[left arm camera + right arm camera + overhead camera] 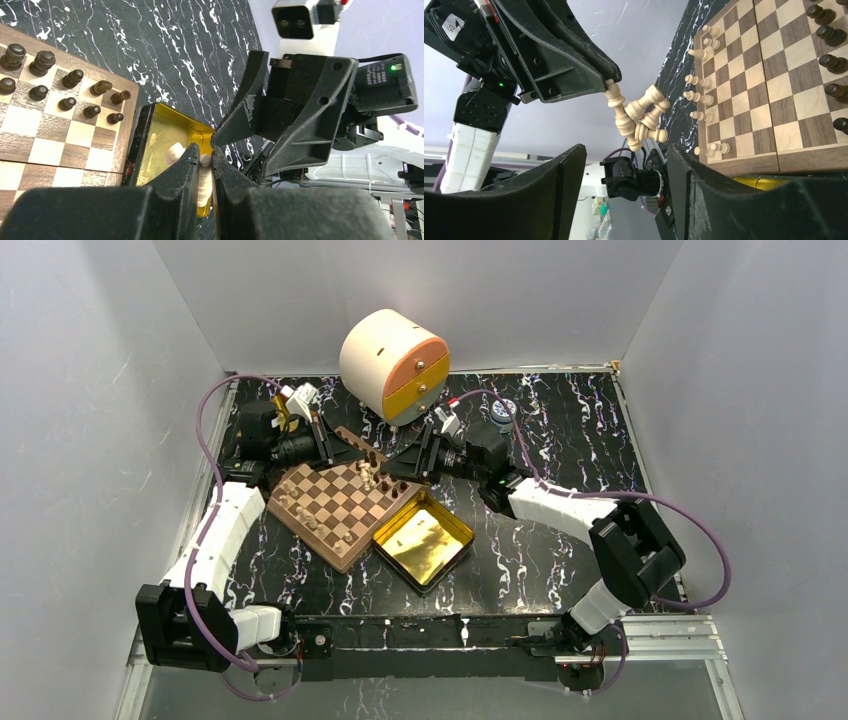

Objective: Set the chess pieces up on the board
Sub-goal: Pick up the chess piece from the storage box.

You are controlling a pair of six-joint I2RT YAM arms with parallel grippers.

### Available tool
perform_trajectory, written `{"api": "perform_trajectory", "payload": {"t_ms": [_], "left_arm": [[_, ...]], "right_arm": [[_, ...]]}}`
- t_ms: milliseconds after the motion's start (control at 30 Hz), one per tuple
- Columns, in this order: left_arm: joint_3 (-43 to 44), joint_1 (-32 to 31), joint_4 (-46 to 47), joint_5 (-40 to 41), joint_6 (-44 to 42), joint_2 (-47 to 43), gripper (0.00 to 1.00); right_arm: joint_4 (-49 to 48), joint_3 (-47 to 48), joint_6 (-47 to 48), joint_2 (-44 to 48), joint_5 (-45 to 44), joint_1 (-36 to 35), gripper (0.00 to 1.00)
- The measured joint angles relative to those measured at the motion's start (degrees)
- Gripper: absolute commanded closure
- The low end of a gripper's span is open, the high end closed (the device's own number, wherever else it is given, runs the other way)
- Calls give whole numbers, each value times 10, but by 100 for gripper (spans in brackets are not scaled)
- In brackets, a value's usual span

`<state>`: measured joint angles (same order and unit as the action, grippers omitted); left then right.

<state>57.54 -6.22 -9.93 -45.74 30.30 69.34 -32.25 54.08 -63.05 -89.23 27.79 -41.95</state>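
Observation:
The board lies on the table's left half, with dark chess pieces in rows on its far side and light pieces along its near side. My left gripper is shut on a light piece. That piece heads a clump of several light pieces hanging together from its fingertips, above the board's right edge. My right gripper faces the clump with its jaws wide apart and nothing between them. It also shows in the left wrist view.
An open gold tin sits against the board's right corner. A round cream and orange drawer box stands at the back. White walls close in the black marbled table on three sides.

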Motion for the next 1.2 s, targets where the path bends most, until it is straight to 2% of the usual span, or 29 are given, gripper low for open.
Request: {"api": "perform_trajectory", "payload": {"t_ms": [100,267,467,733,967,1200], "left_arm": [[-1,0,9,-1,7,-2,100],[-9,-2,26,-2,20,-9,100],[-10,-3,42,-4,36,-9,100],[-16,-7,52,-8,51,-11,100],[-17,-7,53,-4,66,-13,100],[-19,-8,57,12,90,-16,100]], "right_arm": [[-28,-3,-35,-13,15,6,20],[-66,-8,-91,-31,26,6,15],[-93,-12,-128,-50,35,-1,25],[-130,-18,-149,-63,47,-25,22],[-77,-48,-109,-41,16,-27,27],[-6,-47,-12,6,-26,-30,34]]}}
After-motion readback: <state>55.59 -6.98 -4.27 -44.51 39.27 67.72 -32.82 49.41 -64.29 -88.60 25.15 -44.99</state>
